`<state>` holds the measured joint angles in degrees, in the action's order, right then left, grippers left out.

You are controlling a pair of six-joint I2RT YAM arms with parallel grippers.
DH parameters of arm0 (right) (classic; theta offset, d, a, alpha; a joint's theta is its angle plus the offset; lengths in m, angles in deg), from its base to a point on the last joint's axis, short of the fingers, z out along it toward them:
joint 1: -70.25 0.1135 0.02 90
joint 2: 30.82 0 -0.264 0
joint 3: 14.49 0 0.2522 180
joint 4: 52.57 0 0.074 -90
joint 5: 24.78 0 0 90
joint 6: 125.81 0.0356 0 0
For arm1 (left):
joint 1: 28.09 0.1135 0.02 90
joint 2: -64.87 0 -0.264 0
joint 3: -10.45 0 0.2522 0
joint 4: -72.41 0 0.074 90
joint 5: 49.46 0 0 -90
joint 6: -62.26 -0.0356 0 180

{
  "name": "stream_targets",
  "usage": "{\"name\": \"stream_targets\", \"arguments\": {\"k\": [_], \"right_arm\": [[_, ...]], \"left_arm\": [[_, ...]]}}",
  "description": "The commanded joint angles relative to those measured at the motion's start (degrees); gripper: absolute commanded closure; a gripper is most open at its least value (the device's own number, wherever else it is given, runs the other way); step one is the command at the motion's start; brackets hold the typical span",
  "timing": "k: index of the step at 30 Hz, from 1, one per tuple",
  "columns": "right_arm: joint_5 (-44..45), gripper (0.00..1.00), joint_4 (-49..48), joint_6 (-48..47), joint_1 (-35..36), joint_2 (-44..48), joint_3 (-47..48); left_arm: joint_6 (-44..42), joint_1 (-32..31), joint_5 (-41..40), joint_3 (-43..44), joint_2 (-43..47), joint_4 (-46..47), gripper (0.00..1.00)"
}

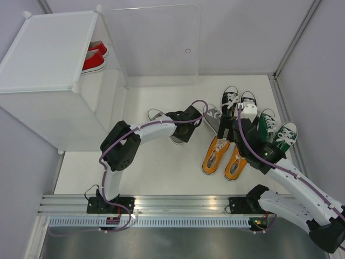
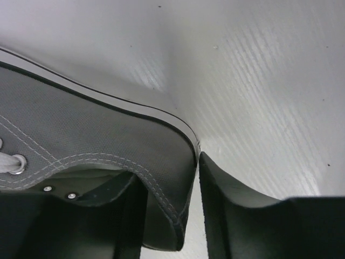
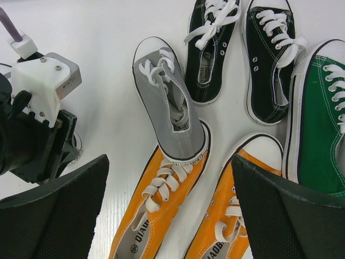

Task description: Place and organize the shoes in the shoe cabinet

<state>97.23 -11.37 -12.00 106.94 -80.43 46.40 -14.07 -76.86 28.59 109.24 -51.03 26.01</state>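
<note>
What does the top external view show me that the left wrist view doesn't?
Only top external: the shoe cabinet with red shoes on a shelf, the black pair, green pair and orange pair, and the right arm. Only left wrist: the grey shoe's heel wall standing between the fingers, plus an eyelet. Both: that grey shoe and the left gripper at it.

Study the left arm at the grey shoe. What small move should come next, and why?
Probably close the left fingers onto the heel wall of the grey shoe: one finger sits inside the shoe, the other just outside the heel, a sliver apart, so nothing looks gripped yet.
</note>
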Motion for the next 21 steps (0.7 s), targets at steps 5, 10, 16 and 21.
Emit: {"name": "stream_targets", "arguments": {"k": [5,10,16,21], "right_arm": [[-0.37,0.02,-2.22,0.53,0.05,0.38,-0.82],[-0.72,0.02,-2.22,0.53,0.05,0.82,-0.99],[-0.54,0.03,-2.57,0.62,0.05,1.61,-1.34],[-0.81,0.03,-2.57,0.62,0.05,1.71,-1.52]], "left_arm": [[2.77,-0.36,-0.54,0.92,-0.22,0.92,0.84],[-0.13,0.26,0.16,1.45,3.74,0.74,0.98],[-5.22,3.15,3.77,5.40,9.10,-2.15,0.98],[-9.53,7.46,5.17,14.60,10.69,-7.95,0.98]]}}
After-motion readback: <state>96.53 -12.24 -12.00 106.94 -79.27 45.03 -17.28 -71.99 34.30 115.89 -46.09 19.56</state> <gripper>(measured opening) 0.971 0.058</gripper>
